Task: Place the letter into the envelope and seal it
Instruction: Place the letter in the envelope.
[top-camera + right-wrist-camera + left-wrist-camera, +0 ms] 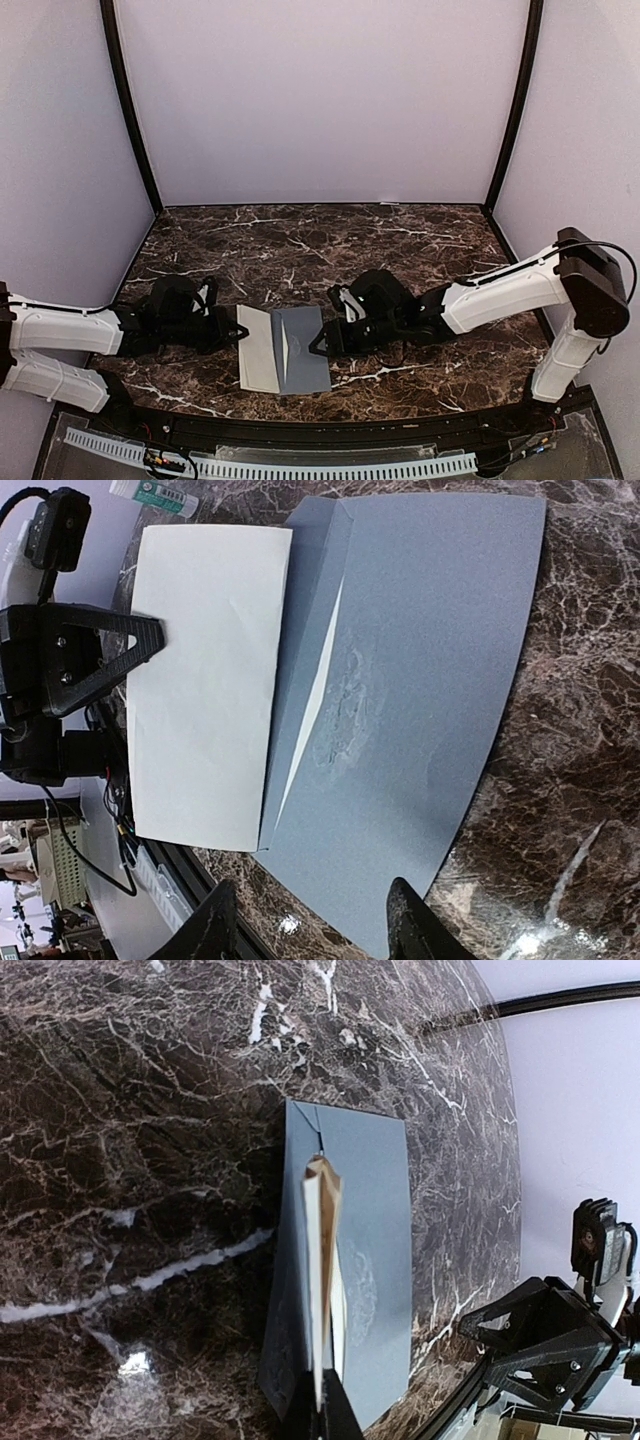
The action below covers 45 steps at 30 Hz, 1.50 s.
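**Desk:** Where is the letter from where you sit?

**Operator:** I see the letter (255, 362) at the near middle of the table (350, 240). It lies just left of the envelope (303, 350) and touches it. On my right wrist view, one long side of the pale sheet runs over a raised lip of the envelope. A thin white sliver shows in the gap there, but that is the envelope's pale inside. All of the sheet lies out in the open.

**Desk:** And the envelope itself?

**Operator:** It lies flat on the marble, grey-blue, with a crinkled patch near its middle. I can't tell whether that raised strip is the flap or the pocket's front edge.

**Desk:** What has your left side got?

**Operator:** My left gripper (236, 330) is clamped tight on the letter's outer edge, the side away from the envelope. From its own camera the sheet shows edge-on, coming out from between the fingers (340, 1422) and reaching toward the envelope.

**Desk:** The right?

**Operator:** My right gripper (318, 345) sits low at the envelope's opposite side, facing the left one across the paper. Its jaws stand about half apart and I see nothing pinched in them. In its wrist view the envelope's near corner lies between the two fingertips, but I can't tell whether either one touches the paper.
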Available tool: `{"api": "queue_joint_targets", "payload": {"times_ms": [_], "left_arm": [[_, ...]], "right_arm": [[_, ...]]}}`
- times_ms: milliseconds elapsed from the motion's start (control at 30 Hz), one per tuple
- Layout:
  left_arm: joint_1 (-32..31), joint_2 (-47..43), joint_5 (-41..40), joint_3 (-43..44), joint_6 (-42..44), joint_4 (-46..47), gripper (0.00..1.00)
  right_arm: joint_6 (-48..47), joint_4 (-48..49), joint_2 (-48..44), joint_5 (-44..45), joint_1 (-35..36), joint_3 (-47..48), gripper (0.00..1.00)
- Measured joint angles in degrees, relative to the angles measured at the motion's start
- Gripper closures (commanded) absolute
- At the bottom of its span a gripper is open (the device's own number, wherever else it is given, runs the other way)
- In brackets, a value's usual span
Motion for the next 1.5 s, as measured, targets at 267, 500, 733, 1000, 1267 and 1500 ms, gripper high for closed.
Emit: {"api": "queue_joint_targets", "payload": {"times_ms": [267, 500, 733, 1000, 1267, 1500], "left_arm": [[1.05, 4.20, 0.04, 0.00, 1.22, 1.01, 1.00], [1.09, 5.97, -0.04, 0.11, 3.06, 1.05, 1.00], [1.09, 6.73, -0.17, 0.13, 3.41, 1.20, 1.00], [1.09, 7.58, -0.15, 0.13, 3.39, 1.66, 1.00], [1.09, 8.24, -0.02, 0.11, 3.32, 3.32, 1.00], [1.09, 9.88, 0.26, 0.11, 3.32, 4.94, 1.00]], "right_arm": [[-0.04, -1.49, 2.58, 2.29, 0.07, 1.49, 0.51], [-0.09, -3.04, 4.81, 3.74, 0.07, 1.60, 0.51], [-0.11, -3.19, 6.78, 3.96, 0.07, 2.49, 0.51], [-0.04, -2.49, 7.50, 3.89, 0.13, 2.99, 0.51], [0.02, -1.16, 8.15, 3.52, 0.13, 3.21, 0.51], [0.02, -1.11, 8.22, 3.50, 0.13, 3.26, 0.51]]}}
